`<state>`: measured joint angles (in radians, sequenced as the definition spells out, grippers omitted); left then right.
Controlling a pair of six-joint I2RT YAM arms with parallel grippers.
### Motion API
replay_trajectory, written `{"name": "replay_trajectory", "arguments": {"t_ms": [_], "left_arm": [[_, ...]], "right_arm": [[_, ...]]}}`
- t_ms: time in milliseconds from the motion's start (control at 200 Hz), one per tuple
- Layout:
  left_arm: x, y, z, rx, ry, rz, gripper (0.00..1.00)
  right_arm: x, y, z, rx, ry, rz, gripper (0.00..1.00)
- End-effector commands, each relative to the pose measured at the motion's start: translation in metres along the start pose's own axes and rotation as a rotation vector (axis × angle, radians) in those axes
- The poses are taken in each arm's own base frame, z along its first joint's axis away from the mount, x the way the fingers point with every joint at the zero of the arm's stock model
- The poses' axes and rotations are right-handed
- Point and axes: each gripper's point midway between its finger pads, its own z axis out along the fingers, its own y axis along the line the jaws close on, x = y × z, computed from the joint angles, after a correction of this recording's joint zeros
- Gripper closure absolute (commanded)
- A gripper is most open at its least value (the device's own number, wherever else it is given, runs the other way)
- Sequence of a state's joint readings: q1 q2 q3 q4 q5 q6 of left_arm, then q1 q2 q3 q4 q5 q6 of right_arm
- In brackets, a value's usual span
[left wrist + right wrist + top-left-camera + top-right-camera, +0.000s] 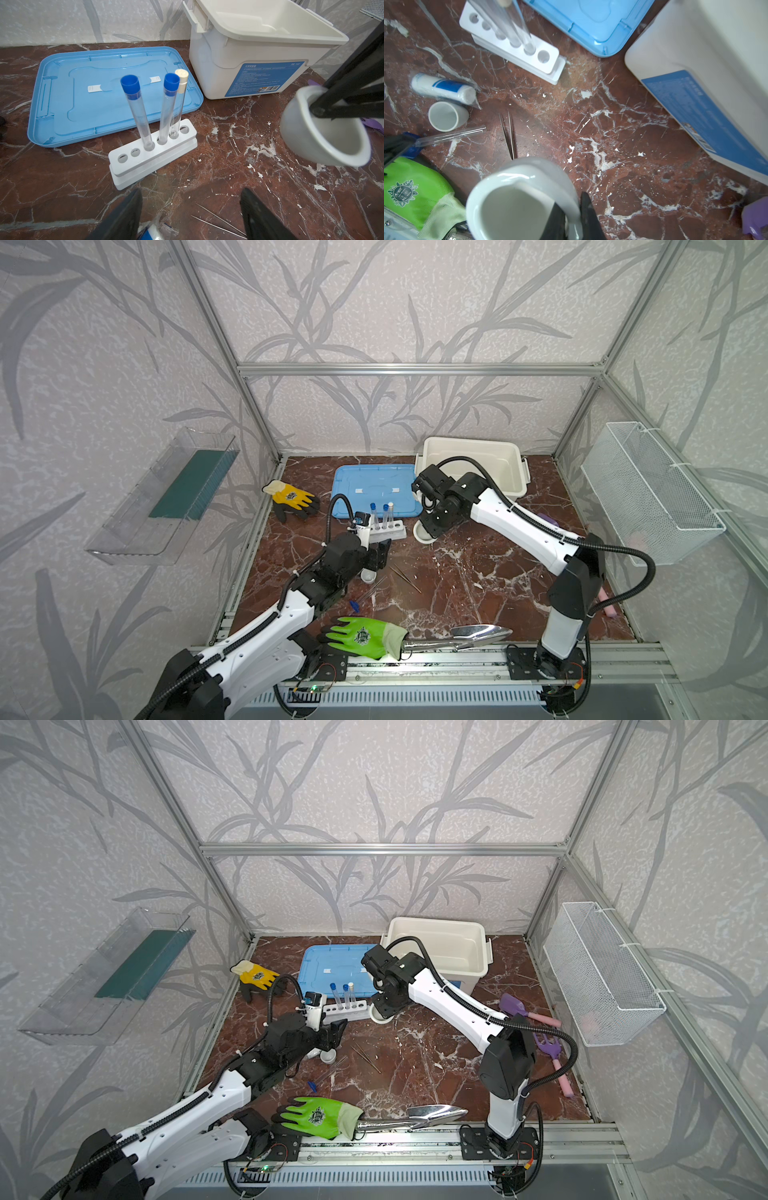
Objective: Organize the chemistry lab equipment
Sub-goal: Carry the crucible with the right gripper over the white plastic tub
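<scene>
My right gripper point(571, 205) is shut on the rim of the small white bowl point(512, 199), one finger inside and one outside. The bowl point(324, 133) hangs tilted just right of the white six-hole rack point(153, 153). Three test tubes point(137, 112) stand in the rack, two blue-capped and one white-capped. My left gripper point(191, 191) is open in front of the rack, nothing between its fingers. Near it lie the thin metal tweezers point(509, 135), a white cup point(446, 116) standing upright, a bagged bottle point(442, 88) and a loose tube point(450, 136).
A white bin point(473, 460) stands open at the back, its blue lid point(374, 489) flat beside it. A yellow glove point(291, 497) lies back left, a green glove point(361, 637) and metal trowel point(469, 637) at the front edge. Purple tools point(523, 1011) lie right.
</scene>
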<state>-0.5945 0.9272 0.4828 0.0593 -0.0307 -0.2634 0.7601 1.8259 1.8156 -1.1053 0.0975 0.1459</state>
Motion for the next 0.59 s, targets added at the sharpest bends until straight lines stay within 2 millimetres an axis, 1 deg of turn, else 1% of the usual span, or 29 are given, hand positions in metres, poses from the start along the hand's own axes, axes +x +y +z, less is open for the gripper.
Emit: {"name": "replay_trajectory", "arguments": {"t_ms": [0,180,295,360,480,590], "left_arm": [[-0.015,-0.003,-0.005,0.01,-0.026,-0.005,0.25],[-0.014,-0.004,-0.005,0.012,-0.02,-0.006,0.25],[-0.014,-0.003,-0.005,0.011,-0.02,-0.006,0.25],[-0.014,-0.003,-0.005,0.01,-0.016,-0.005,0.25],[-0.013,-0.003,-0.006,0.01,-0.015,-0.01,0.25],[-0.012,-0.003,-0.006,0.009,-0.009,-0.009,0.25]], "right_arm": [[-0.005,-0.026,-0.03,0.059,-0.038,0.005,0.96],[-0.036,-0.058,-0.056,0.107,-0.161,0.053,0.97],[-0.055,-0.075,-0.066,0.112,-0.219,0.089,0.97],[-0.064,-0.08,-0.069,0.116,-0.237,0.091,0.97],[-0.081,-0.098,-0.07,0.122,-0.269,0.122,0.97],[-0.098,-0.115,-0.066,0.124,-0.298,0.145,0.97]]}}
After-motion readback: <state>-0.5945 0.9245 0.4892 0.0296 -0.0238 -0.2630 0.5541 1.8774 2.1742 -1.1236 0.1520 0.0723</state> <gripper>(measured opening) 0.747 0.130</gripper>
